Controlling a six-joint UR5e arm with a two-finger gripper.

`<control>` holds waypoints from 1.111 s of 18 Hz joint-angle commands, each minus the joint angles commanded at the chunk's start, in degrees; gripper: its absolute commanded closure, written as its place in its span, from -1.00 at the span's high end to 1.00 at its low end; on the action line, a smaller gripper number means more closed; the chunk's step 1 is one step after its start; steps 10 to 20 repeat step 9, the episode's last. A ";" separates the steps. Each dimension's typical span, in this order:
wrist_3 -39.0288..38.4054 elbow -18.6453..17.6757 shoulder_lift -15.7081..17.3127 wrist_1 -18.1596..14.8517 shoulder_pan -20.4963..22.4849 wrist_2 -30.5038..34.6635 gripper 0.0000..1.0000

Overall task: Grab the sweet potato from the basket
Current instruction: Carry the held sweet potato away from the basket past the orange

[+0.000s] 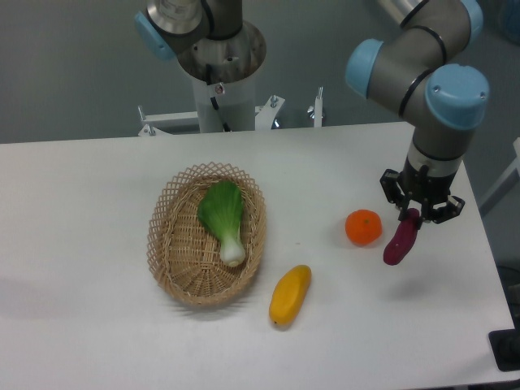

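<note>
The dark purple sweet potato (400, 240) hangs tilted above the table at the right, well outside the basket. My gripper (413, 216) is shut on its upper end, fingers pointing down. The light tan wicker basket (166, 244) lies at centre left, far from the gripper, and holds only a bok choy (224, 217).
An orange round fruit (363, 227) sits on the table just left of the hanging sweet potato. A yellow oblong fruit (290, 295) lies beside the basket's lower right. The table's right edge is close to the gripper.
</note>
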 joint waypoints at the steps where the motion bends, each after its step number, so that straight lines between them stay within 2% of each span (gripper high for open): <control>1: 0.70 0.09 -0.09 0.00 0.26 0.00 -0.96; 20: 1.68 0.00 -0.26 0.09 1.15 0.00 -0.97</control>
